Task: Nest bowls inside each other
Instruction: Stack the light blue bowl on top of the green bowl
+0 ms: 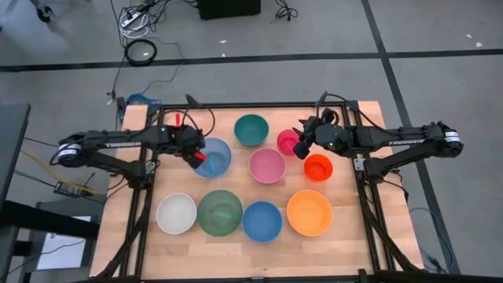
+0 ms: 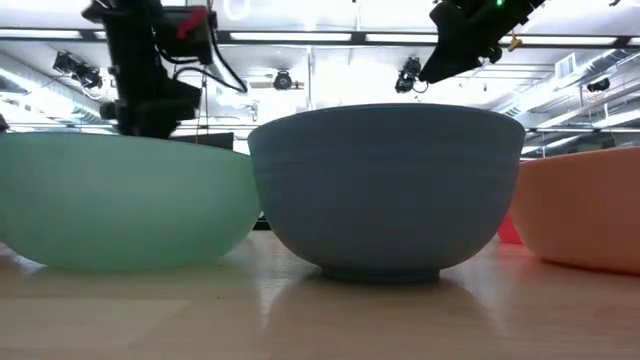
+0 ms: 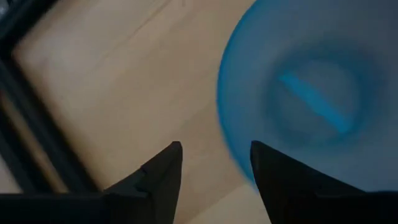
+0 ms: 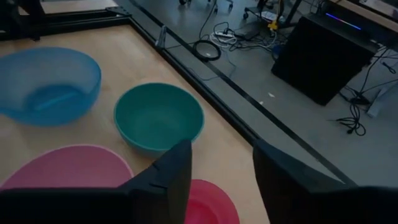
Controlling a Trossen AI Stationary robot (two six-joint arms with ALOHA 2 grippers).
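Both sets of jaws stand parted and grasp nothing, as we read the two wrist views. We find the left gripper [image 1: 196, 157] over the near rim of the round light blue translucent plastic bowl [image 1: 214, 157], with that rim lying just ahead of its fingertips [image 3: 166, 163]; whether they touch it we cannot tell. We find the right gripper [image 1: 299, 146] above the small round magenta plastic bowl [image 1: 287, 141], its fingers [image 4: 174, 171] spread over that bowl's rim.

We count nine bowls on the wooden table [image 1: 343, 251], each standing alone. Besides the two above, we note:
- the round teal plastic bowl [image 1: 251, 130] at the far side;
- the round pink plastic bowl [image 1: 267, 165] in the middle;
- the small round red-orange plastic bowl [image 1: 318, 167] beside the right arm;
- along the near edge, the round white plastic bowl [image 1: 176, 213], the round dull green plastic bowl [image 1: 220, 212], the round blue plastic bowl [image 1: 262, 221] and the round orange plastic bowl [image 1: 310, 212].

No bowl sits inside another, so we judge that the nesting has not begun in any visible way. Every placement remains outstanding. Neighbours in the near row stand close, some rims apparently touching. In our judgement the smallest bowls, magenta and red-orange, belong innermost in any stack.
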